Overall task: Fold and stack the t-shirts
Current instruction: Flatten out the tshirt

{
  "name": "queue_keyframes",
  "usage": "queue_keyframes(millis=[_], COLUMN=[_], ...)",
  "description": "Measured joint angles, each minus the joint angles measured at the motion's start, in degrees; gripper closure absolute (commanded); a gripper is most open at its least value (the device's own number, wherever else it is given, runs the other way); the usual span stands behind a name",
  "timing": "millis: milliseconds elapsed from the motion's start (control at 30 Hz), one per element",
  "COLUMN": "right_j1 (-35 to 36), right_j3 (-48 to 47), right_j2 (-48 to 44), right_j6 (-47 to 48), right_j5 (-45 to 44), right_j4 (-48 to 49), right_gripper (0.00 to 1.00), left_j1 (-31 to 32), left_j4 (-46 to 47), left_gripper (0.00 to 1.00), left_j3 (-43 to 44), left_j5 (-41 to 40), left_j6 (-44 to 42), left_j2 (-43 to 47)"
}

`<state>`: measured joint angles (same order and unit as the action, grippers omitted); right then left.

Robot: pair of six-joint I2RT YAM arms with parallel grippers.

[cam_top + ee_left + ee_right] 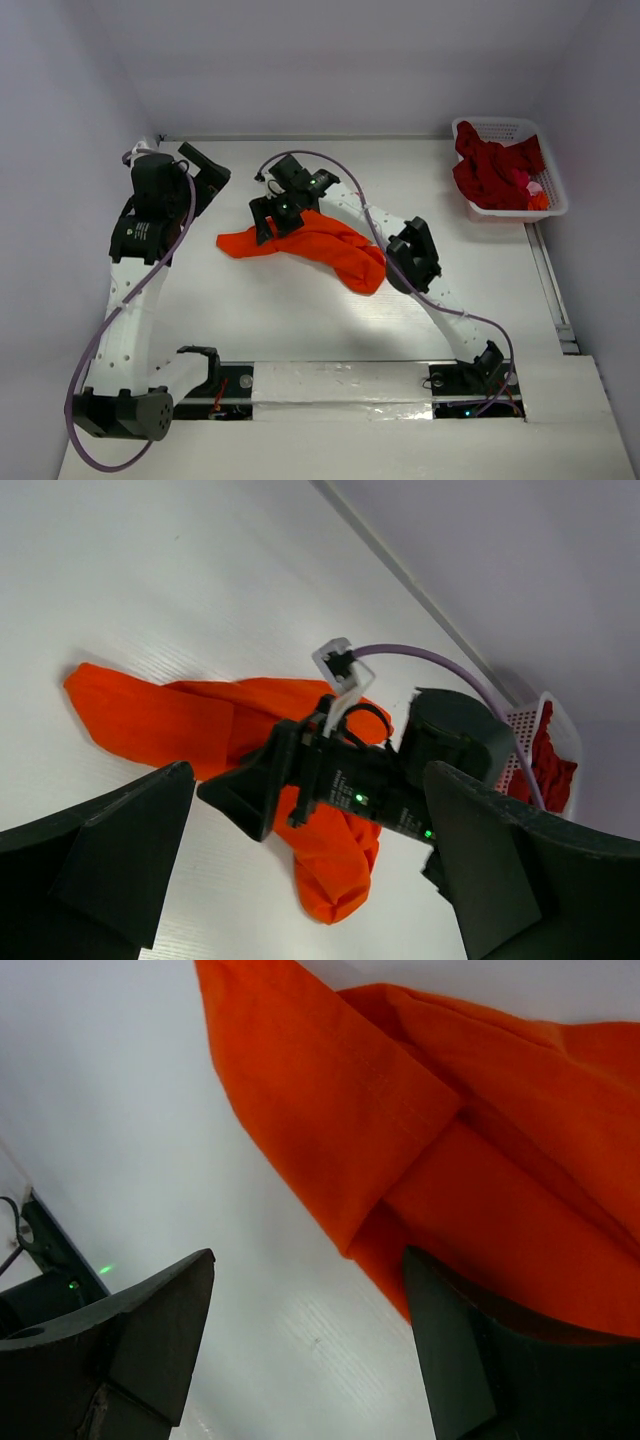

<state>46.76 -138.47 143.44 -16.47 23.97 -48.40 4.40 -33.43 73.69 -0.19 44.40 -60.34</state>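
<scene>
Right pincer [305,1290] hangs low over the surface [150,1110], jaws wide apart and gripping nothing; the crumpled orange t-shirt [480,1130] has its folded hem between them. Close only once both fingers [140,1350] bracket that hem, then draw outward to flatten it. Left pincer [308,780], fully open and empty, stands left of the shirt. Open surface lies on the shirt's near side; the basket [548,178] of crimson t-shirts [490,168] sits far to its right.
</scene>
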Motion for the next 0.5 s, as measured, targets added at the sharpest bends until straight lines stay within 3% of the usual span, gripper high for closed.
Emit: queue_keyframes(millis=[500], right_j1=[-1.0], right_j3=[-3.5], right_j2=[5.4], right_j6=[-1.9], right_j5=[2.8], right_j4=[5.1], right_gripper=[0.16], left_j1=[1.3], left_j4=[0.7], left_gripper=[0.01], left_j3=[-6.5], left_j5=[3.5], left_j6=[1.4], left_j2=[5.6])
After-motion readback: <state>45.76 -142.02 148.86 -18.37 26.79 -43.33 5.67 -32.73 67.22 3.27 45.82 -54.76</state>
